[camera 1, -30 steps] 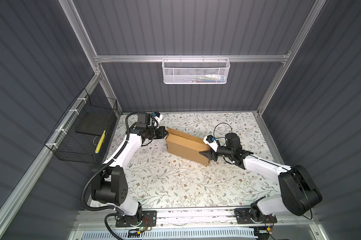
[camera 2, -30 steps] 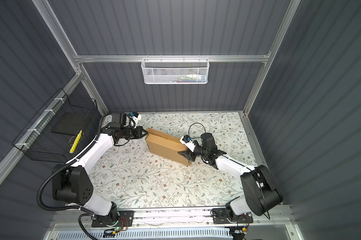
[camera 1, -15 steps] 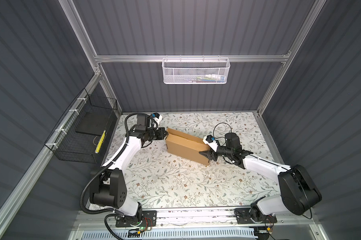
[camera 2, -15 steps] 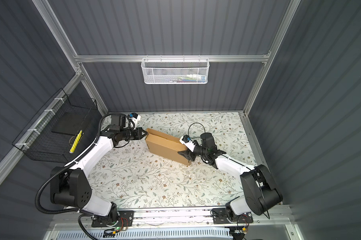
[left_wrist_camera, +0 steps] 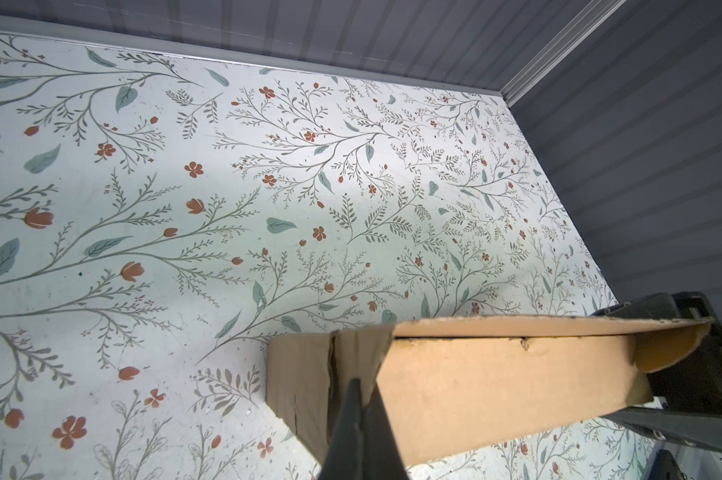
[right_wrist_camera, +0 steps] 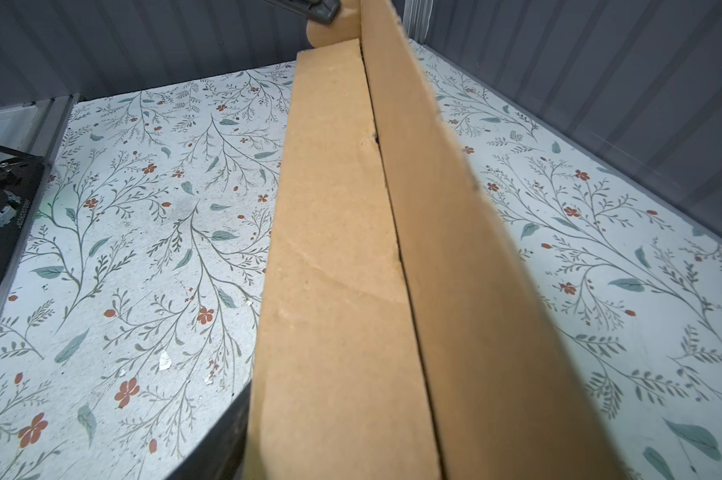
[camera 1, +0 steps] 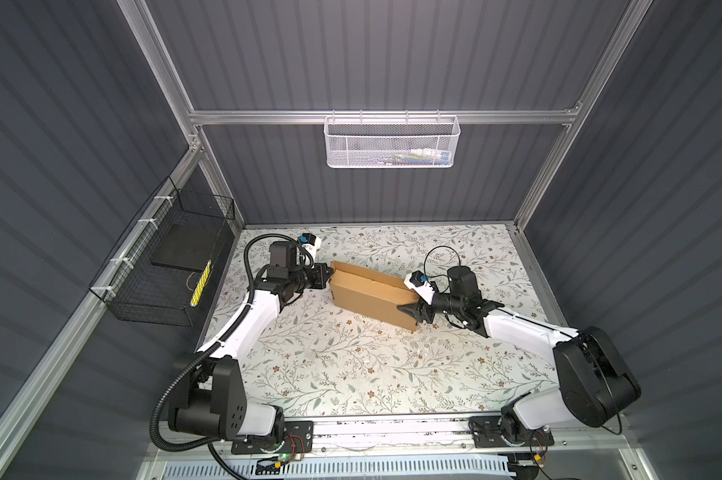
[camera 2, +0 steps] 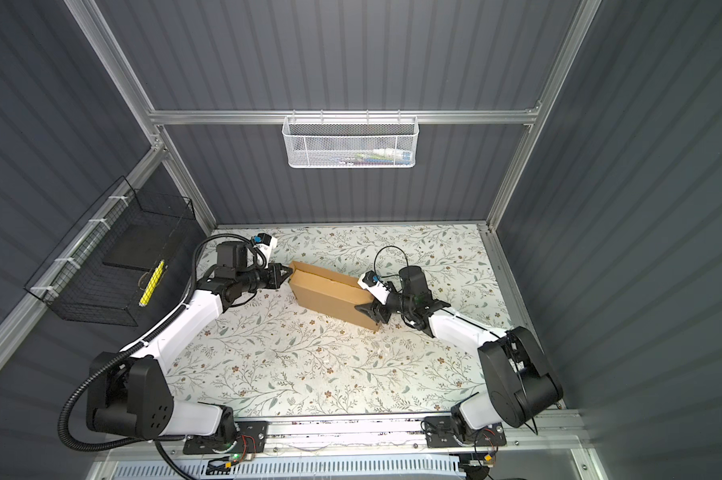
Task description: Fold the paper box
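- Left wrist view: the left gripper [left_wrist_camera: 361, 419] has its two fingers pressed tight together with nothing between them, and its tip is right at an end corner of the paper box [left_wrist_camera: 496, 382]
- In both top views the right gripper [camera 1: 410, 312] is spread apart, with the other end of the box between its jaws
- I cannot tell if it squeezes the box or just sits around it
- In the right wrist view one finger [right_wrist_camera: 226, 440] sits just beside the wide side of the box, and the other finger is hidden
- The box seems to stand on a long thin side, on the flowery table [camera 1: 351, 374], toward the back
- Its long way runs from far left to near right, from one gripper to the other
- Each arm is at its own end, so neither is nearer
- I think the next push must go along that line, or the box may tip or spin
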`<state>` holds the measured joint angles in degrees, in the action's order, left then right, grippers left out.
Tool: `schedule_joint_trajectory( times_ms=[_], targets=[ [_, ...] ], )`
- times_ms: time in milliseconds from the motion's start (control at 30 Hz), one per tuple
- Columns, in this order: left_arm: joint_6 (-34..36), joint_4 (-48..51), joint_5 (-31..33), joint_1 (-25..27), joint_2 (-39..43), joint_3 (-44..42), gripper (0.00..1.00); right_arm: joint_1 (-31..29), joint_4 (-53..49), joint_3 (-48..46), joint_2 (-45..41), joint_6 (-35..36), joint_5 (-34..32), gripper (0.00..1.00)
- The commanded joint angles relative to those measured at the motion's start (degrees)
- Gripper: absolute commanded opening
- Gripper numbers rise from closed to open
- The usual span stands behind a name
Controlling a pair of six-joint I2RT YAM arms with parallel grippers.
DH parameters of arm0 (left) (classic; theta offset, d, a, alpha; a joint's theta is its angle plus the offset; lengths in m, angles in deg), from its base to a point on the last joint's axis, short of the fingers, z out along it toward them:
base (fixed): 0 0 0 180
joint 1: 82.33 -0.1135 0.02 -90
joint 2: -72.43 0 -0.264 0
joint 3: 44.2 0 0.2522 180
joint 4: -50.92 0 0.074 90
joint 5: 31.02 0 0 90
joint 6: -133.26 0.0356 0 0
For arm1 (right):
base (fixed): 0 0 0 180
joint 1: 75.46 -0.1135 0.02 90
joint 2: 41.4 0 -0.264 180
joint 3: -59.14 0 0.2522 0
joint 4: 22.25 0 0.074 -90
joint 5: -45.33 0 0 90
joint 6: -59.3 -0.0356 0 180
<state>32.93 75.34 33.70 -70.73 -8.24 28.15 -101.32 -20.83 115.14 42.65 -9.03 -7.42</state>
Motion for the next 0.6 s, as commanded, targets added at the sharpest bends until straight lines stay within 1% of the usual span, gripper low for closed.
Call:
schedule_joint_trajectory(
  times_ms=[0,333,567],
  targets=[
    [-0.31,-0.45,0.93,0.36,0.59,-1.96,0.00,-0.31,-1.82,0.92,1.25,-1.01,-0.48,0.59],
    [-0.86,-6.88,4.42,0.36,0.74,-6.20,0.00,-0.26,-1.51,0.92,0.72,-2.31,-1.46,0.60],
    [-1.10,-9.04,5.06,0.45,0.60,-7.56,0.00,-0.31,1.44,0.04,-0.63,-4.95,-2.50,0.65]
  ],
)
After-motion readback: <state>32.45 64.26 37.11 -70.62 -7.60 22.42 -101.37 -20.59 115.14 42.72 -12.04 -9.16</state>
